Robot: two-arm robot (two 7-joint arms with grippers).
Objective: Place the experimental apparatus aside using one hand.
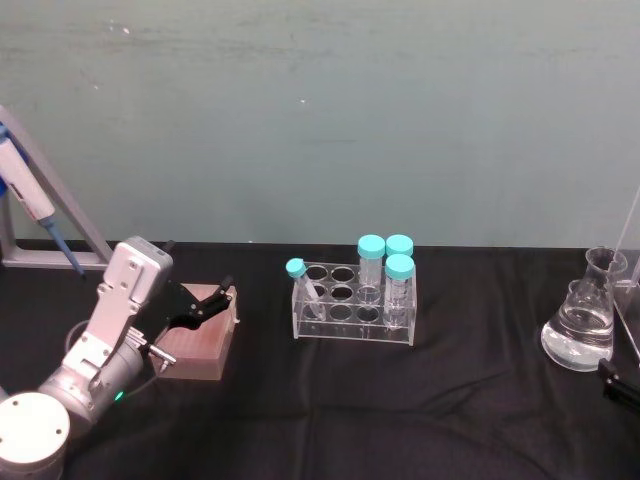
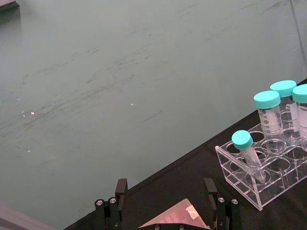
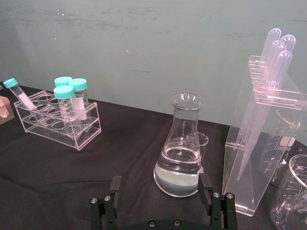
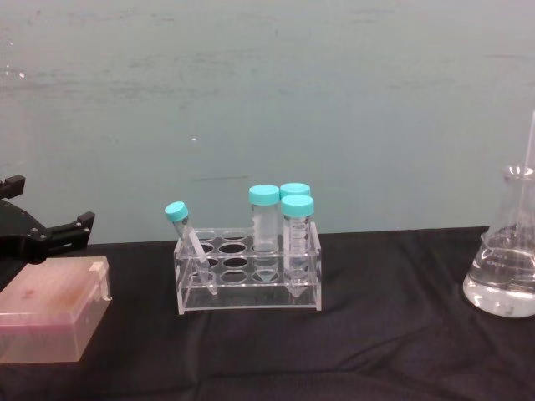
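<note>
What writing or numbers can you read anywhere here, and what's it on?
None reads clearly.
Capped tubes in the clear rack: printed graduation marks, too small to read.
Beaker behind the pipette stand: a white label patch, blurred.
Conical flask: no marking seen.

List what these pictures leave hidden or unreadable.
- Tube labels: left wrist view, print too small to read.
- Pipette stand: head view, cut by the right edge.
- Beaker: right wrist view, cut by the right edge, markings unreadable.
- Pink box: left wrist view, bottom edge cuts it off between the left gripper fingers.
</note>
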